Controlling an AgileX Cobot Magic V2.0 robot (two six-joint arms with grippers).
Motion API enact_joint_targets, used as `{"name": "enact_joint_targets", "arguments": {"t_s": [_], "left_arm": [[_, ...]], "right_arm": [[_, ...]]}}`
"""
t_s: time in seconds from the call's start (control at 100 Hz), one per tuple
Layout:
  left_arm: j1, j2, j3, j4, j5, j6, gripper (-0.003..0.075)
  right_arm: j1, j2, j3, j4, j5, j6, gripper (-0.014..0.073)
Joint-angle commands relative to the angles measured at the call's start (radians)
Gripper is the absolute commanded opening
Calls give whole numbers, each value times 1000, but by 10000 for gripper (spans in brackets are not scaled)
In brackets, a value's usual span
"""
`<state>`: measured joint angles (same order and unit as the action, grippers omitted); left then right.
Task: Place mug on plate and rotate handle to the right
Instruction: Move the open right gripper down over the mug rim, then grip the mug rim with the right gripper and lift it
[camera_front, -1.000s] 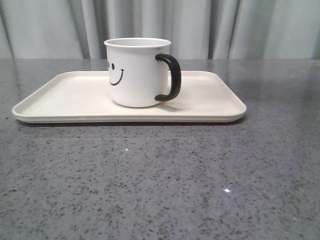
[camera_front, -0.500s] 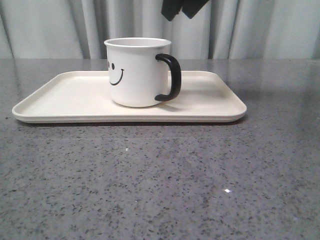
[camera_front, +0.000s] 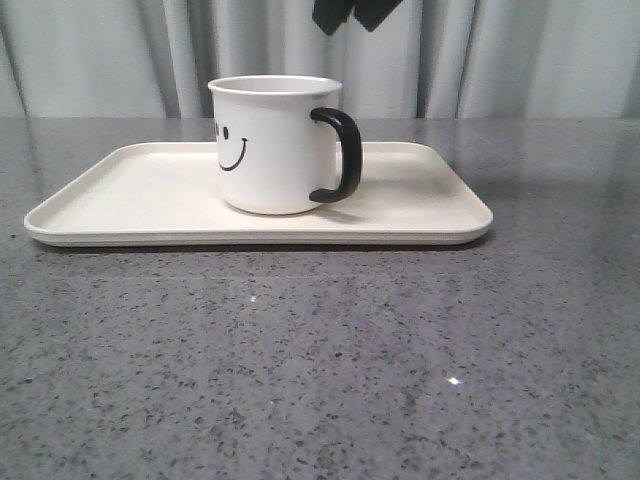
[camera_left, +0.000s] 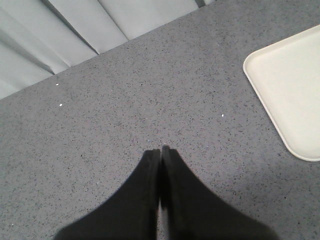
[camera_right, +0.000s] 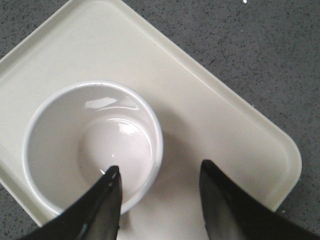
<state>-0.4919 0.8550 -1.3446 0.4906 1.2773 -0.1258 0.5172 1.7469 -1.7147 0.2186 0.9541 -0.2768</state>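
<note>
The left tool is hanging over bare grey worktop, its two black fingers pressed together with nothing between them, clenched on air. In its wrist view a rounded corner of the plate is showing off to one side, well apart from the fingertips.

The plate is lying flat on the worktop, and the mug is standing upright on it, near the plate's middle. The smiley face is showing on the mug's left part in the front view, and the handle is pointing toward the plate's right end.

The right tool is hovering above the mug, released, its fingers spread wide. In its wrist view one fingertip is lying over the mug's open mouth and the other over bare plate just beside the mug; whether either is touching cannot be told. In the front view only a dark bit of this tool is showing, above the mug's handle side.
</note>
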Motion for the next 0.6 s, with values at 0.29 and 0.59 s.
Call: {"name": "enact_joint_targets", "arguments": {"t_s": [0.29, 0.59], "left_arm": [[-4, -4, -20, 32, -56, -13, -20], [-4, -4, -20, 32, -56, -13, -20]], "right_arm": [[0, 11, -32, 39, -57, -15, 371], [0, 69, -32, 50, -59, -15, 371]]}}
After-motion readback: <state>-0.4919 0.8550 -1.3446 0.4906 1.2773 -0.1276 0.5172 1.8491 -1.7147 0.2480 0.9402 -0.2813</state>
